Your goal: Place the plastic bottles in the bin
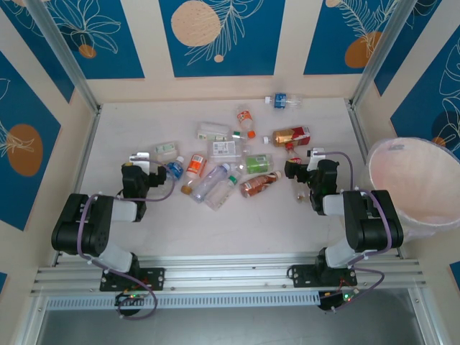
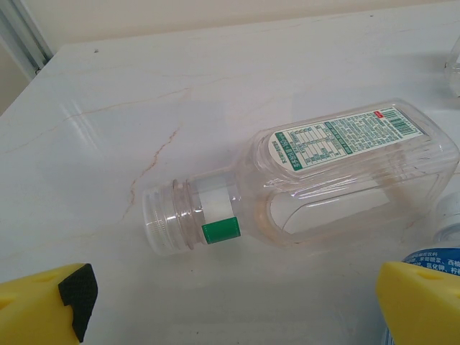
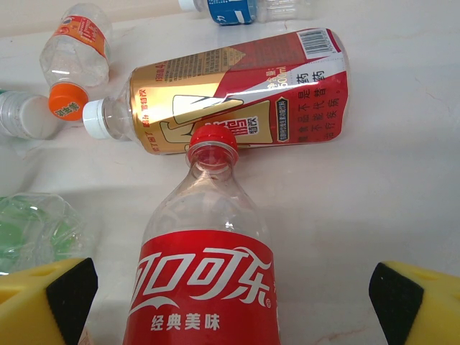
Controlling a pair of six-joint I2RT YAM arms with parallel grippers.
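Several plastic bottles (image 1: 215,183) lie scattered over the middle of the white table. My left gripper (image 1: 144,159) is open and low at their left edge. Just ahead of its yellow fingers (image 2: 43,302) lies a clear flat bottle with a green-and-white label (image 2: 316,180), apart from both pads. My right gripper (image 1: 302,162) is open too. A red-labelled cola bottle (image 3: 208,273) lies between its fingers (image 3: 417,302), red cap pointing away, neither pad touching it. Beyond that cap a gold-and-red bottle (image 3: 237,93) lies crosswise. The bin (image 1: 420,180) stands at the right edge of the table.
An orange-capped bottle (image 3: 72,50) and a crushed green one (image 3: 29,230) lie to the left of the cola bottle. A blue-labelled bottle (image 1: 282,100) sits alone near the back wall. Metal posts (image 1: 83,86) frame the table corners, and a rail (image 1: 230,277) runs along the near edge.
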